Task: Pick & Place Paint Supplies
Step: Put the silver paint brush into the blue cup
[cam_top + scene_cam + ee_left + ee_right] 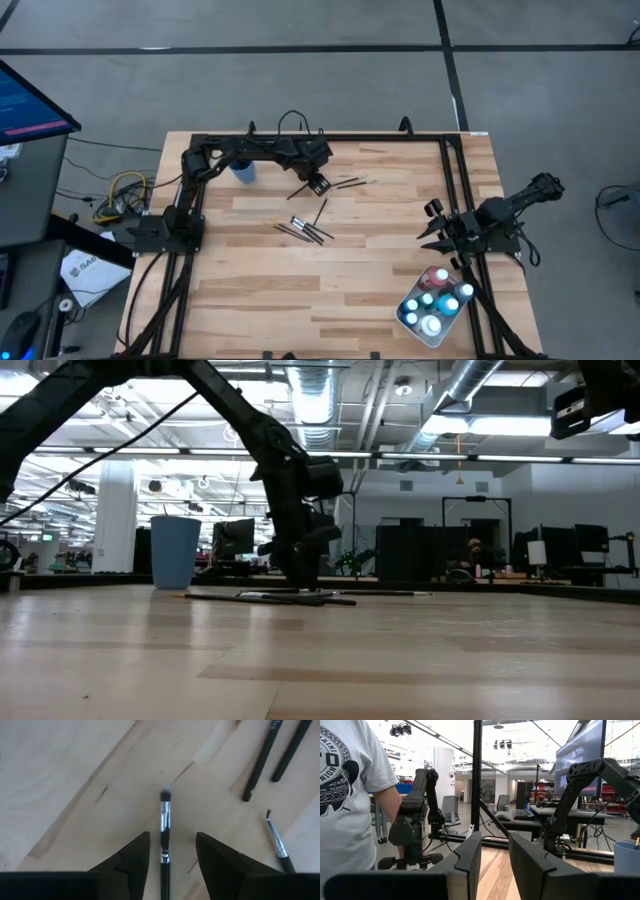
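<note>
A thin dark-handled paintbrush (pixel 165 827) with a silver ferrule lies flat on the wooden table. My left gripper (pixel 172 842) points down over it, open. One finger stands on each side of the handle, and neither touches it. In the high view this gripper (pixel 318 184) is at the table's far middle, right of the blue cup (pixel 243 172). More brushes lie flat close by (pixel 350 183) and nearer the front (pixel 305 230). Small paint bottles (pixel 435 300) stand in the white tray (pixel 402 320). My right gripper (pixel 428 222) waits open at the right side, holding nothing.
Black frame rails (pixel 300 137) run along the table's far and side edges. Two brush handles (pixel 265 760) and a fine brush (pixel 277 845) lie close beside my left gripper. A person in a white T-shirt (pixel 345 795) stands off the table's near side. The near middle of the wood is bare.
</note>
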### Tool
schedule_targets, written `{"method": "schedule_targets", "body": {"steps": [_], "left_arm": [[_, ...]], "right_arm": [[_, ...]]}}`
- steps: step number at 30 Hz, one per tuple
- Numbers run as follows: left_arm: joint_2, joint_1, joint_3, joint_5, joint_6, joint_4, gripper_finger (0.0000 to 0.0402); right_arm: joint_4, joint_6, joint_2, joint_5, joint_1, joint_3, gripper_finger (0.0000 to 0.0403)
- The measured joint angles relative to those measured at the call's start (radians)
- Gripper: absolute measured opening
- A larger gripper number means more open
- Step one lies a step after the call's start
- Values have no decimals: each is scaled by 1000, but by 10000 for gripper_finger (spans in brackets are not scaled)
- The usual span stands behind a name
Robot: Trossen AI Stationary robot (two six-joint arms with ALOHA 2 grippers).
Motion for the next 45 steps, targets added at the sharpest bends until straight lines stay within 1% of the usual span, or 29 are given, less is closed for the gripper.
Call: {"method": "schedule_targets", "body": {"steps": [3,5,8,9,16,23,25,29,32,36,38,42,45], "left_arm": [[22,3,3,-4,0,-40,119],[37,4,5,-3,-1,-53,85],[42,8,5,32,-5,-66,27],[42,8,5,37,-6,-67,15],[26,2,-1,40,-63,-87,3],[-81,-36,-18,11,-81,-79,1],[-129,-36,-31,13,-87,-49,1],[-212,-35,-97,2,-103,10,1],[-315,-42,-157,-9,-124,91,0],[-480,-32,-276,-134,-137,162,0],[-587,-24,-339,-198,-157,213,0],[-787,-9,-472,-266,-203,300,0],[-931,-2,-549,-360,-206,336,0]], "right_arm": [[0,0,0,0,0,0,92],[0,0,0,0,0,0,92],[0,0,0,0,0,0,92],[0,0,0,0,0,0,92],[0,0,0,0,0,0,92],[0,0,0,0,0,0,92],[0,0,0,0,0,0,92],[0,0,0,0,0,0,92],[0,0,0,0,0,0,92],[0,0,0,0,0,0,92],[2,0,0,0,0,0,92],[2,0,0,0,0,0,92],[1,0,0,0,0,0,92]]}}
